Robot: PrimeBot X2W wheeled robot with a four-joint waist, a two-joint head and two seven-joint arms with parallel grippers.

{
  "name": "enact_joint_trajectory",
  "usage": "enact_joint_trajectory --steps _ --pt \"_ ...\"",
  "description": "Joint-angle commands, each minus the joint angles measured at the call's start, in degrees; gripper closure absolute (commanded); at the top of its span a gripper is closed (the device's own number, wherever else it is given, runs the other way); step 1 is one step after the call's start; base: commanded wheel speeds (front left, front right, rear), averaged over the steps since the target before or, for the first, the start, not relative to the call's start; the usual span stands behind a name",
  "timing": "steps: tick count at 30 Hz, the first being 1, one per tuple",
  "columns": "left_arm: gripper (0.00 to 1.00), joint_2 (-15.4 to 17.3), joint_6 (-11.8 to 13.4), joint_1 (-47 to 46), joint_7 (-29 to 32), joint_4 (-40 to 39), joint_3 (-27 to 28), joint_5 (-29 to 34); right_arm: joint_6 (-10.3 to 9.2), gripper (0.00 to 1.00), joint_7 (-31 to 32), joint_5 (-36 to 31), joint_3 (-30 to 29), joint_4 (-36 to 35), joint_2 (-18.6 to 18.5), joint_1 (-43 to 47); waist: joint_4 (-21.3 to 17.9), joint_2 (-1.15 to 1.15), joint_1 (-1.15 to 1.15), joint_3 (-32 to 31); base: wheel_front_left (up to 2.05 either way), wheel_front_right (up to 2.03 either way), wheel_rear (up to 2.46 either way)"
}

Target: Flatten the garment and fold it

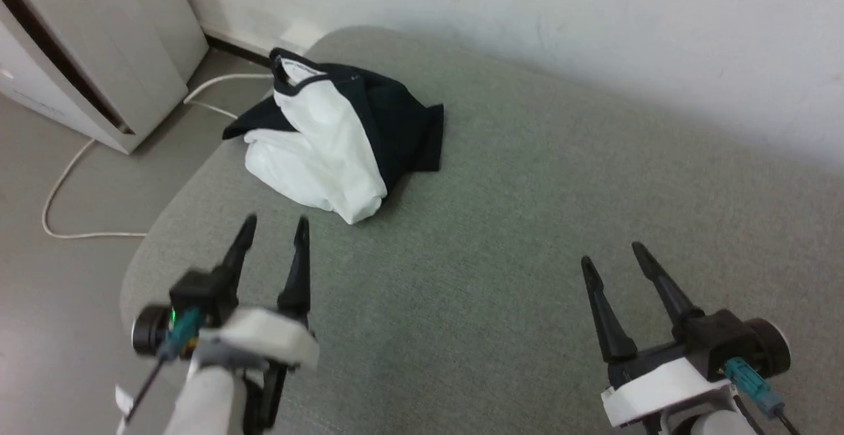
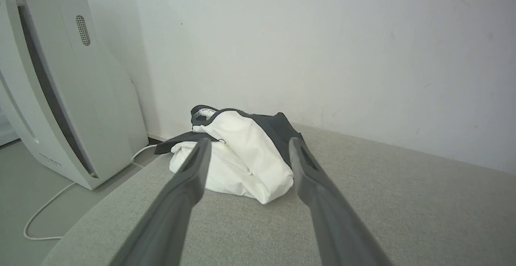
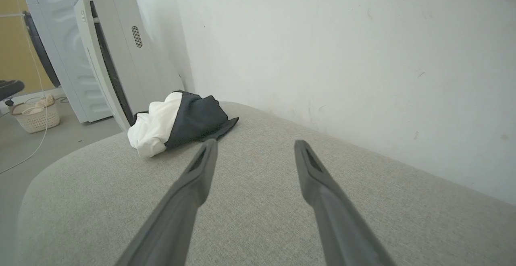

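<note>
Right wrist view: a basket (image 3: 35, 117) is seen on the floor (image 3: 60, 141) past a white appliance (image 3: 157, 68); from the head, a cable (image 1: 99, 235) is seen trailing beside the grey cushion (image 1: 494, 224). The garment (image 1: 330, 151) is heaped by the cushion's far left edge, near the wall (image 1: 593, 39). The left gripper (image 1: 275, 220) and right gripper (image 1: 611, 253) are held spread, empty, over bare cushion.

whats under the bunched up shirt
The shirt rests on the grey fabric-covered surface, near its rounded corner. Whatever lies directly beneath the heap is covered and cannot be seen.
</note>
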Motion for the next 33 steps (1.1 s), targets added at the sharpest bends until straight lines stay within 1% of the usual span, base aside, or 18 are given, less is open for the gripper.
enact_joint_trajectory --steps 1,6,9,12,14,16,20,23,27,30,31,32,33 --pt "0.0 0.9 -0.84 -2.95 1.55 1.22 -0.48 -0.07 -0.11 0.0 -0.26 -0.91 -0.03 -0.7 0.11 -1.12 -2.5 0.0 -0.01 5.27 0.0 0.0 0.0" --pt "0.0 4.49 -3.45 -15.49 10.78 7.78 -1.13 -2.83 -0.11 0.0 -0.26 -4.02 0.68 -3.46 0.11 -3.33 -5.43 0.0 -0.01 12.17 0.0 0.0 0.0" --pt "0.0 7.61 -4.36 -22.76 17.42 12.72 -2.34 -4.76 -0.11 0.0 -0.25 -5.49 1.12 -5.13 0.11 -4.91 -7.31 0.0 -0.01 15.99 0.0 0.0 0.0" --pt "0.0 11.19 -4.75 -29.31 23.17 17.09 -4.27 -6.99 -0.11 0.0 -0.16 -6.35 1.5 -6.72 0.11 -6.34 -9.4 0.0 -0.01 19.23 0.0 0.0 0.0" --pt "0.0 13.55 -4.81 -33.15 26.51 19.24 -6.88 -9.85 -0.11 0.0 -0.04 -6.54 1.78 -7.74 0.11 -7.13 -10.87 0.0 -0.01 21.09 0.0 0.0 0.0" --pt "0.0 15.42 -4.83 -36.3 29.94 21.28 -8.8 -14.85 -0.11 0.0 0.0 -6.62 1.95 -8.55 0.11 -7.72 -12.14 0.0 -0.01 22.63 0.0 0.0 0.0" --pt "0.0 20.38 -4.84 -40.37 36.09 23.35 -13.55 -21.69 -0.11 0.0 -0.02 -6.44 1.99 -9.28 0.11 -8.53 -14.38 0.0 -0.01 24.99 0.0 0.0 0.0" --pt "0.0 23.3 -4.84 -42.06 39.74 24.72 -16.65 -25.61 -0.11 0.0 -0.07 -6.34 1.94 -9.41 0.11 -8.92 -15.54 0.0 -0.01 26.28 0.0 0.0 0.0" --pt "0.0 25.85 -4.85 -42.53 44.77 26.94 -20.76 -29.54 -0.11 0.0 -0.14 -6.17 1.8 -9.23 0.11 -9.45 -16.47 0.0 -0.01 27.24 0.0 0.0 0.0" --pt "0.0 26.77 -4.85 -41.73 47.63 27.91 -23.5 -32.48 -0.11 0.0 -0.19 -5.89 1.61 -8.9 0.11 -9.9 -16.83 0.0 -0.01 27.39 0.0 0.0 0.0" --pt "0.38 26.85 -4.85 -41.43 48.27 27.99 -23.98 -33.77 -0.11 0.0 -0.2 -5.8 1.57 -8.77 0.11 -10.0 -16.89 0.0 -0.01 27.3 0.0 0.0 0.0" --pt "0.85 26.93 -4.85 -41.19 48.31 27.87 -24.25 -34.95 -0.11 0.0 -0.21 -5.69 1.5 -8.62 0.11 -10.07 -16.91 0.0 -0.01 27.12 0.0 0.0 0.0" --pt "0.85 26.93 -4.85 -41.19 48.31 27.87 -24.25 -34.95 -0.11 0.0 -0.21 -5.69 1.5 -8.62 0.11 -10.07 -16.91 0.0 -0.01 27.12 0.0 0.0 0.0"
